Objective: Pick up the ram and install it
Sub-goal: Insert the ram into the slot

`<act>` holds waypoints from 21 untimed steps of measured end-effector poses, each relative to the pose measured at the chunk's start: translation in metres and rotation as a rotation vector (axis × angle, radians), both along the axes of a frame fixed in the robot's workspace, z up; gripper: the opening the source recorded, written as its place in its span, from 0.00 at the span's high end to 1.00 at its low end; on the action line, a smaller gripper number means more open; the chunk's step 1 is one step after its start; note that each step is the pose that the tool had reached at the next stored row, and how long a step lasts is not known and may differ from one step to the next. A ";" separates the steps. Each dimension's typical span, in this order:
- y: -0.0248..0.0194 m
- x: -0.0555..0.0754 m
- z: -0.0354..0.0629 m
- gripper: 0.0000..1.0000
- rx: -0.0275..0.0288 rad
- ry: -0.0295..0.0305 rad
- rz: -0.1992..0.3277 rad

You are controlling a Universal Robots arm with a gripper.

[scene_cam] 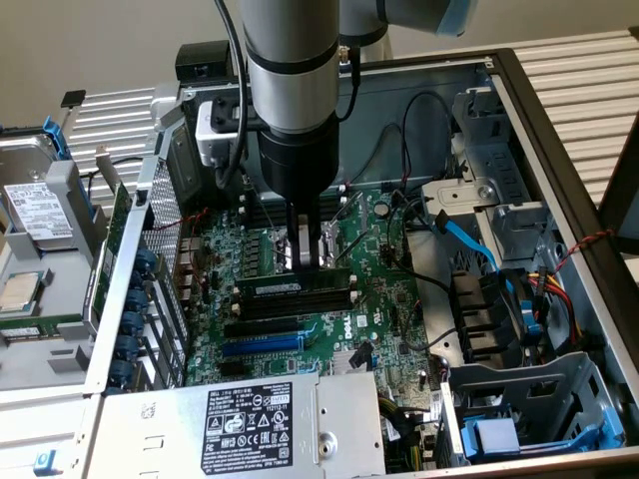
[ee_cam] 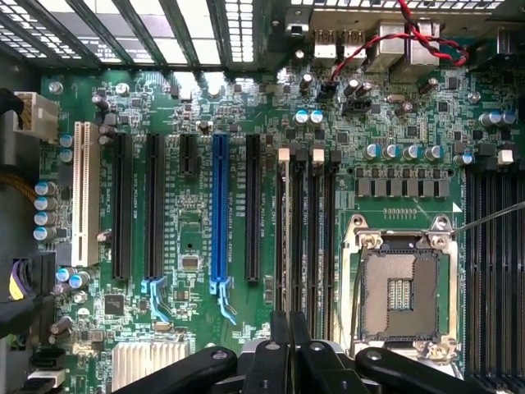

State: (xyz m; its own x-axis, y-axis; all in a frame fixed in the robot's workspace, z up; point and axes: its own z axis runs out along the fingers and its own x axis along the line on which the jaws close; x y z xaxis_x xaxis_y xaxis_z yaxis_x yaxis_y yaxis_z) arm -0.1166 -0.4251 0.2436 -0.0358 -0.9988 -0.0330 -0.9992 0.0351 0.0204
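Note:
The ram [scene_cam: 298,288], a long thin stick with black chips and a small white label, stands on edge in the black memory slots [scene_cam: 300,302] of the green motherboard [scene_cam: 379,309]. My gripper [scene_cam: 311,261] hangs straight down over the stick's middle, fingers shut together with nothing between them. The tips sit just at the ram's top edge; I cannot tell whether they touch it. In the wrist view the shut gripper [ee_cam: 289,327] points along the memory slots [ee_cam: 307,238] with their white end clips.
A blue expansion slot [scene_cam: 262,346] [ee_cam: 219,213] lies beside the memory slots. The open CPU socket [ee_cam: 402,287] sits on their other side. A labelled power supply [scene_cam: 265,424], a drive cage [scene_cam: 519,419] and loose cables [scene_cam: 469,244] crowd the case.

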 end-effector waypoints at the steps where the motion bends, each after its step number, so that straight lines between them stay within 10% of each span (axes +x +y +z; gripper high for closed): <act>1: 0.0000 0.000 0.0000 0.88 0.0000 0.0001 0.000; 21: 0.0000 0.000 -0.0041 0.88 0.0000 0.0063 -0.003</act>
